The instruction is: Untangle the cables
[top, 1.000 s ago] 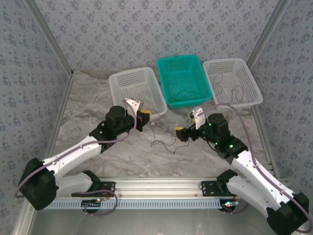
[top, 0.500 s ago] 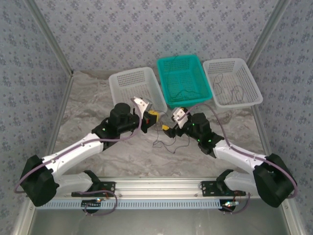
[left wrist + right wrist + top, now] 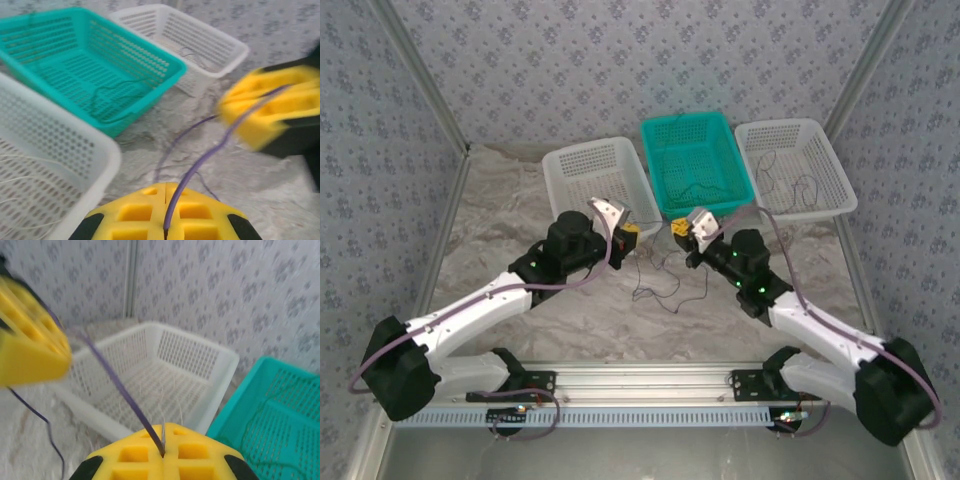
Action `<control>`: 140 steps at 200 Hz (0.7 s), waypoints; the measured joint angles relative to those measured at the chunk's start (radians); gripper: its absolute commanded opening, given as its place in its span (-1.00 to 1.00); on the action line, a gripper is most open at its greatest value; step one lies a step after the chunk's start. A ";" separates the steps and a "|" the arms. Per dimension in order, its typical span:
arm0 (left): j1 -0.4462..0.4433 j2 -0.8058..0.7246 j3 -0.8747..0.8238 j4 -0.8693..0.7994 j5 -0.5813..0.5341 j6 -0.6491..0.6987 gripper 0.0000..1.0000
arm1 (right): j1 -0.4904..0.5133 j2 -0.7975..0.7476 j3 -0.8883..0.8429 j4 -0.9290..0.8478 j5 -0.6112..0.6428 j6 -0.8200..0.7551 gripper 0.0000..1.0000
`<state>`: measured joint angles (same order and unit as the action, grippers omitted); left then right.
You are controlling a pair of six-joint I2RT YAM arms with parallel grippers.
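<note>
With the left gripper [image 3: 628, 236] and right gripper [image 3: 682, 228] both clenched on one dark cable [image 3: 199, 161] stretched between them at centre frame, below the teal basket [image 3: 685, 145], we judge we are mid-separation and must next ease it free of the loose cables [image 3: 665, 285] beneath.

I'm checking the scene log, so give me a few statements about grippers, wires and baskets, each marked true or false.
1. The left gripper and right gripper pinch one purple wire. True.
2. The teal basket stands between the left white basket and right white basket. True.
3. The teal basket is empty. False: a dark wire lies in it.
4. The right gripper is open. False: it is shut on the purple wire.
</note>
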<state>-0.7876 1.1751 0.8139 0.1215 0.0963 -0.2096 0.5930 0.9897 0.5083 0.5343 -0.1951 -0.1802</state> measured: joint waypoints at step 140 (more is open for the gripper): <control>0.009 0.117 -0.045 0.088 -0.003 -0.127 0.05 | -0.046 -0.161 0.435 -0.317 0.136 0.383 -1.00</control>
<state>-0.7788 1.2926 0.7685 0.2096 0.0929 -0.3367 0.5472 0.8288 0.9428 0.2173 -0.0589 0.2024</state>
